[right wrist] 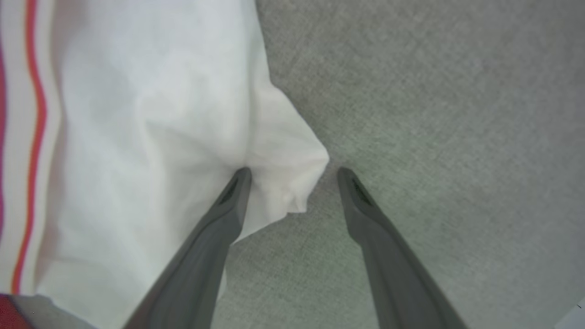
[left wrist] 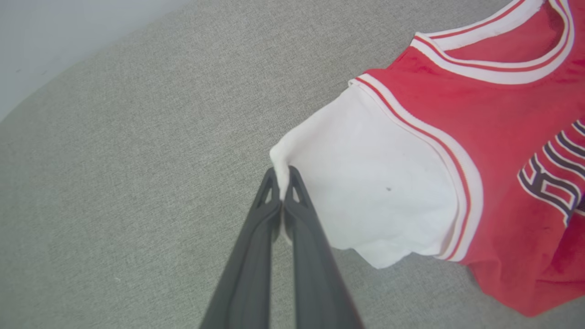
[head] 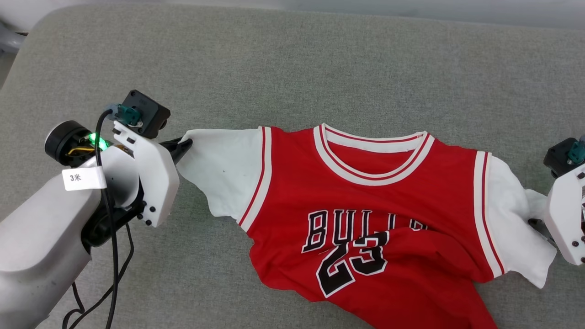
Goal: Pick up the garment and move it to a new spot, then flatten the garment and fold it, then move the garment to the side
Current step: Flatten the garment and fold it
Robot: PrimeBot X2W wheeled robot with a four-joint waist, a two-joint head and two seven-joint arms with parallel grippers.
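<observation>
Grey cloth surface [head: 320, 59] carries the garment [head: 388, 192], which lies chest-up in the middle, collar [head: 372, 157] away from the robot. The left gripper [left wrist: 283, 183] has its jaws pressed together, pinching the tip of one white sleeve [left wrist: 365, 192]. The right gripper [right wrist: 295, 171] has its jaws spread around the corner of the other sleeve [right wrist: 160, 114], one finger [right wrist: 228, 205] touching cloth, nothing clamped. Shoulders and collar look spread out, but the lower body is rumpled, a fold lapping over part of the print [head: 347, 246] and the hem running out of the head view. Flattening appears under way and unfinished. No fold is made, and the move to the side is not yet done. Whether the first relocation is complete cannot be told.
</observation>
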